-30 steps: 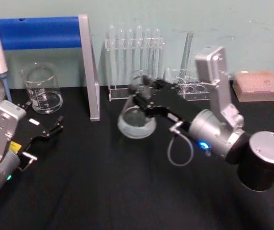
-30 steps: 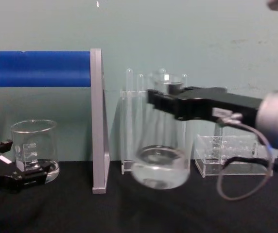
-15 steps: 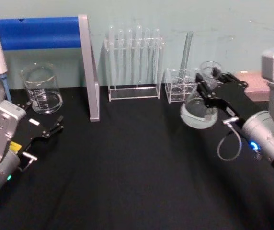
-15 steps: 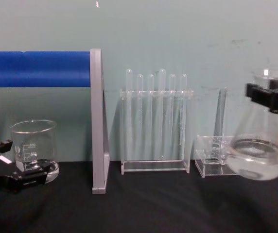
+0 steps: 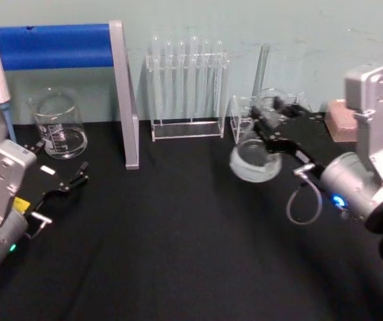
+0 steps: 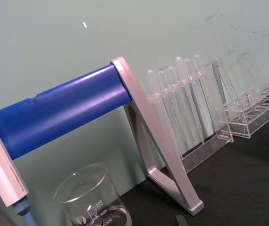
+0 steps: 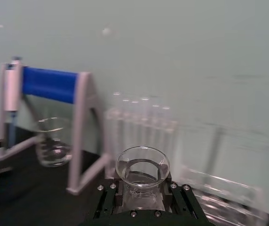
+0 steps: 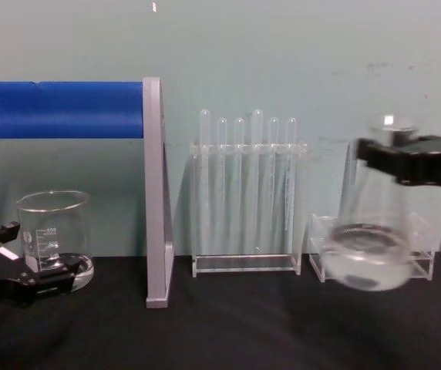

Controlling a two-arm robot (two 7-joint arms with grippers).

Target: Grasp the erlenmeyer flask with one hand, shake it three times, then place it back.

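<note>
Kept the left gripper [image 5: 63,184] parked at lower left, fingers apart. Held the erlenmeyer flask [image 5: 254,160] clear of the table at centre right, neck clamped in the right gripper [image 5: 275,120]. Swung both leftward from the right edge since half a second earlier, ending before the small clear rack [image 8: 425,258].

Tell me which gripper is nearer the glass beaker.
Left. The left gripper sits just in front of the beaker, apart from it; the right gripper holds the erlenmeyer flask far off to the right.
</note>
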